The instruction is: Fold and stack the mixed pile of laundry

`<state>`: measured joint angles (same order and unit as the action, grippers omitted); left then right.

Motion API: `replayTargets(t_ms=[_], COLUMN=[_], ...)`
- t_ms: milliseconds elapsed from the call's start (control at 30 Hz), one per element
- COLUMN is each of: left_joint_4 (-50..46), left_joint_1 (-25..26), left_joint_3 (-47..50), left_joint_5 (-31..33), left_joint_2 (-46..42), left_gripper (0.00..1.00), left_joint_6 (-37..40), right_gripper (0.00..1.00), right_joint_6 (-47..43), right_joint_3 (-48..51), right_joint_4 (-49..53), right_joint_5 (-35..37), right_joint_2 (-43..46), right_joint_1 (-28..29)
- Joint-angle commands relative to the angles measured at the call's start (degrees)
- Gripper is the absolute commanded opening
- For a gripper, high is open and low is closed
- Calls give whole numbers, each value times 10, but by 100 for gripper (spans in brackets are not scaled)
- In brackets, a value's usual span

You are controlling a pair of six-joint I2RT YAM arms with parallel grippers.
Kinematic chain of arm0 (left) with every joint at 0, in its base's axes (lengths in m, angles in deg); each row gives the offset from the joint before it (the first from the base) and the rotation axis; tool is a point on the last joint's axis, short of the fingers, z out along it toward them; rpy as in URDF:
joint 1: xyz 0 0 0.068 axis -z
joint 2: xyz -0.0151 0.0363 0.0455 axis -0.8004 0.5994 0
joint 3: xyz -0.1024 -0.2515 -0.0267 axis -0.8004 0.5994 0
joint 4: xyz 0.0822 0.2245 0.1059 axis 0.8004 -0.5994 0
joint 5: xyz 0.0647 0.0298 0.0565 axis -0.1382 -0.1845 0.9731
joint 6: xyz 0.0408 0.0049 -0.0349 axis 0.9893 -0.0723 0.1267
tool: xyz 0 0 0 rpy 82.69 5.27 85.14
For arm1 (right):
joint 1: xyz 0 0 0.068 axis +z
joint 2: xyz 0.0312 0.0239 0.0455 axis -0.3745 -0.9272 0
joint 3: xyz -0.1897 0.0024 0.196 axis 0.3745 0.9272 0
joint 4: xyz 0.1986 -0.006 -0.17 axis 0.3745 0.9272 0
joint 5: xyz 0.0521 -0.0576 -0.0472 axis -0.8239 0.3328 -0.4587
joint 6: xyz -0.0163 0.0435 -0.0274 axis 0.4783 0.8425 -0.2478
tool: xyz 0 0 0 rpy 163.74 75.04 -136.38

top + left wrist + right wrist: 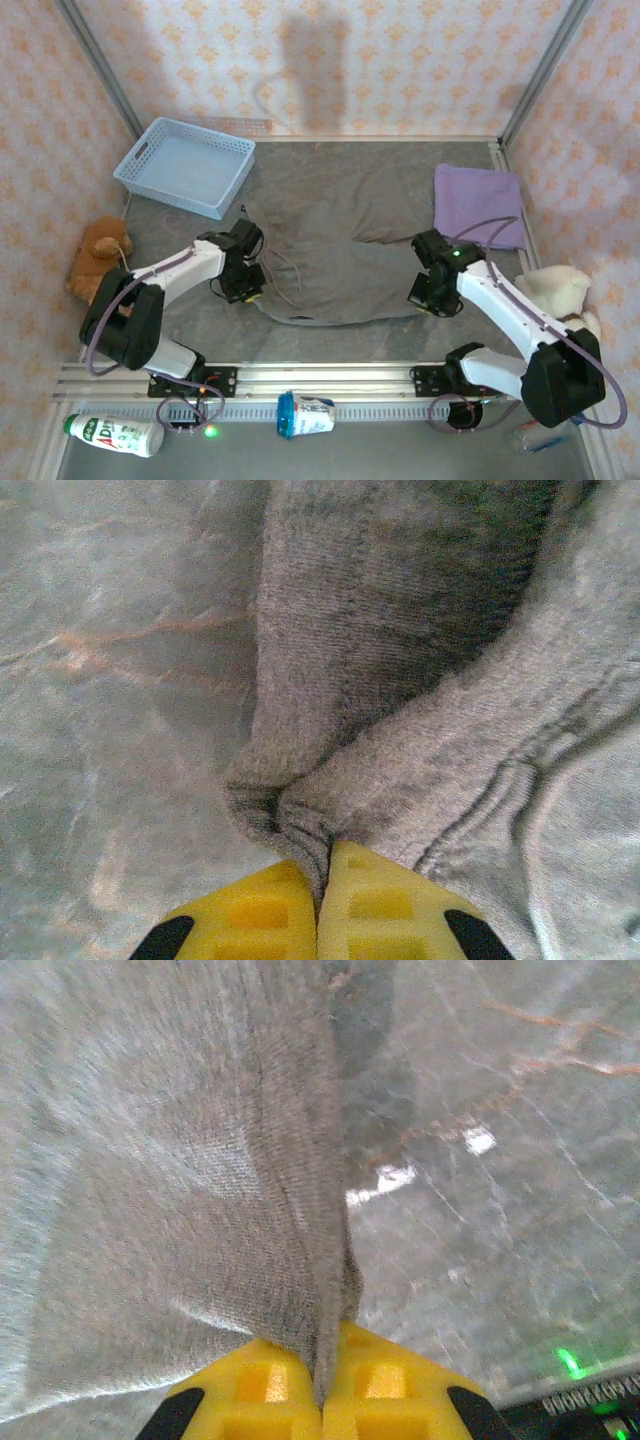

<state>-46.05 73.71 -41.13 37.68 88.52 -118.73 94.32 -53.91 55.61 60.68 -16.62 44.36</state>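
Note:
The dull grey top [335, 265] lies spread across the middle of the table, its pale cords [283, 262] trailing near its left side. My left gripper [244, 292] is shut on the top's near left edge; between the yellow fingers [260, 915] a bunched fold of grey knit [400, 780] is pinched. My right gripper [432, 303] is shut on the near right edge, with a ribbed hem [300, 1210] rising from its yellow fingers [390, 1380]. The lavender-purple T-shirt [478, 205] lies folded flat at the back right, apart from both grippers.
A light blue plastic basket [186, 165] stands at the back left. A brown plush toy [98, 258] sits at the left edge and a cream one [556, 290] at the right. A bottle [115, 434] and a cup [305, 415] lie in front of the rail.

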Motion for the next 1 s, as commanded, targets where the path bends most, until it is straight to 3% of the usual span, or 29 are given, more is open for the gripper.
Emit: replayTargets(t_ms=[0,233,567,700,833,967], left_joint_4=[-68,-56,23,12,-54,-63], left_joint_1=[-7,-65,-139,-153,-156,-155], left_joint_3=[-50,-188,-282,-405,-564,-610], left_joint_5=[37,40,35,55,71,57], left_joint_2=[-41,6,110,197,299,330], left_gripper=[0,1,0,0,0,0], left_joint_6=[-19,-45,-115,-127,-115,-109], right_gripper=[0,0,0,0,0,0], right_joint_6=[18,-6,6,25,24,22], right_joint_3=[-73,-273,-477,-589,-737,-761], right_joint_4=[20,-39,-129,-146,-94,-96], right_joint_5=[16,30,42,33,33,16], right_joint_2=[-13,-142,-346,-450,-546,-560], right_joint_1=[0,-50,-113,-131,-137,-136])
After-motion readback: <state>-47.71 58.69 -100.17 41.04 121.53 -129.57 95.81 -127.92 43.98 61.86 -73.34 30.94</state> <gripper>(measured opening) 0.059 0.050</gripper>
